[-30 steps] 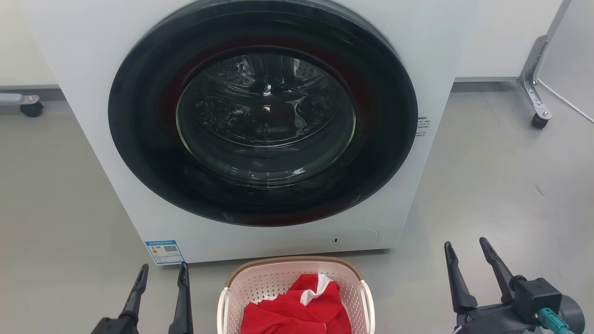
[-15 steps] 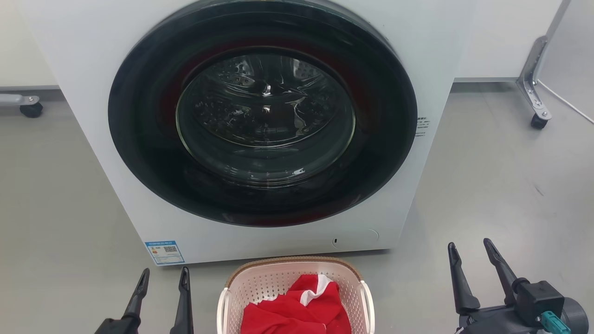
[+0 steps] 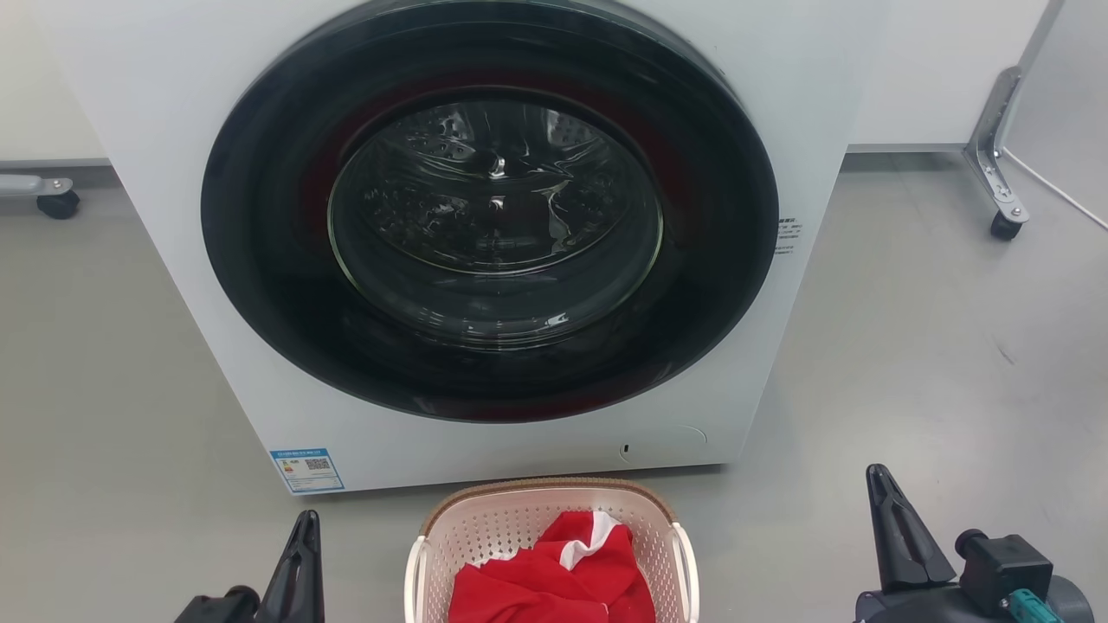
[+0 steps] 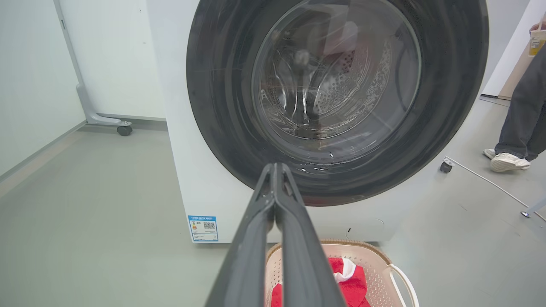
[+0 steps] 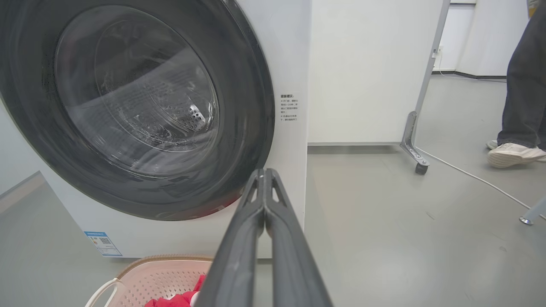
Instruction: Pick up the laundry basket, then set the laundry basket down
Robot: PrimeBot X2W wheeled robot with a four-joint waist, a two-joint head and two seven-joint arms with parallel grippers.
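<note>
The laundry basket [image 3: 485, 529] stands on the grey floor at the bottom centre of the head view, pale pink with a brown rim and white side handles, holding red and white cloth [image 3: 554, 580]. It also shows low in the left wrist view as the laundry basket [image 4: 375, 264] and in the right wrist view as the laundry basket [image 5: 149, 277]. My left gripper [image 3: 305, 523] is shut, off to the basket's left and apart from it. My right gripper [image 3: 881, 478] is shut, well to the basket's right. Neither holds anything.
A white front-loading washing machine [image 3: 173, 216] with a closed dark round door [image 3: 493, 208] stands directly behind the basket. Wheeled frame legs [image 3: 995, 164] stand at the back right. A person's legs and white shoes [image 5: 512, 153] and a floor cable [image 5: 469, 175] are to the right.
Both grippers have gone from open to shut and sunk slightly lower in the head view. The basket has not moved.
</note>
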